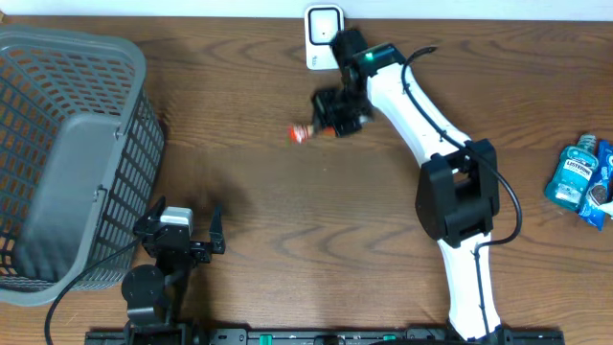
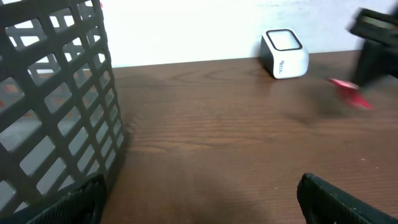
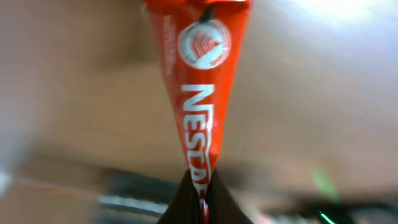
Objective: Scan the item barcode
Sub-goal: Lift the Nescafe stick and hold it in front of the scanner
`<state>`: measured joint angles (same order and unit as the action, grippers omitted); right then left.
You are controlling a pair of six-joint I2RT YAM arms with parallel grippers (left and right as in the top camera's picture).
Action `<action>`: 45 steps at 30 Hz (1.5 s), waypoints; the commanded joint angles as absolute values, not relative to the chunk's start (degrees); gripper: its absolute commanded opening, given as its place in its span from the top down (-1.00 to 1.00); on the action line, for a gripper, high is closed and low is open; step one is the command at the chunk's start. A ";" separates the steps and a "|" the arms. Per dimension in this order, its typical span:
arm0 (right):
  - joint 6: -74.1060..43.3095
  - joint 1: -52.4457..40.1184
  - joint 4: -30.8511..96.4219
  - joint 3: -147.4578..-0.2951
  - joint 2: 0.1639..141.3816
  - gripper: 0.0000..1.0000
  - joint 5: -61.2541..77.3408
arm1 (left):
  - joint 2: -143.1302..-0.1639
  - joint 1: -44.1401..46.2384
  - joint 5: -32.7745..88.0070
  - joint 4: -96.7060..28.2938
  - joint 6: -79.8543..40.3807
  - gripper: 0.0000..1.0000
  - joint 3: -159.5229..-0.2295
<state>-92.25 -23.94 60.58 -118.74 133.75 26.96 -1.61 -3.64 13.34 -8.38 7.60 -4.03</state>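
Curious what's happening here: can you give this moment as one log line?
right claw: shut on red Nescafe sachet | sachet: near white scanner | left claw: open, beside grey basket

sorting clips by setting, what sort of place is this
Probably a mock shop checkout on a wooden table: a white barcode scanner stands at the far edge, a grey shopping basket sits at the left, and the right end effector holds a red sachet.

Brown wood tbl (image 1: 316,220); white wall (image 2: 186,31) behind
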 commanded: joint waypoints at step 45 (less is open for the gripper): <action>-104.68 -21.96 33.87 -148.46 155.65 0.96 -17.80 | -1.45 -3.40 13.65 -9.82 8.32 -0.96 -3.11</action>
<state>-102.10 -21.98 33.45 -146.36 155.50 -17.54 -1.61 -3.64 13.34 -8.38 7.62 -4.03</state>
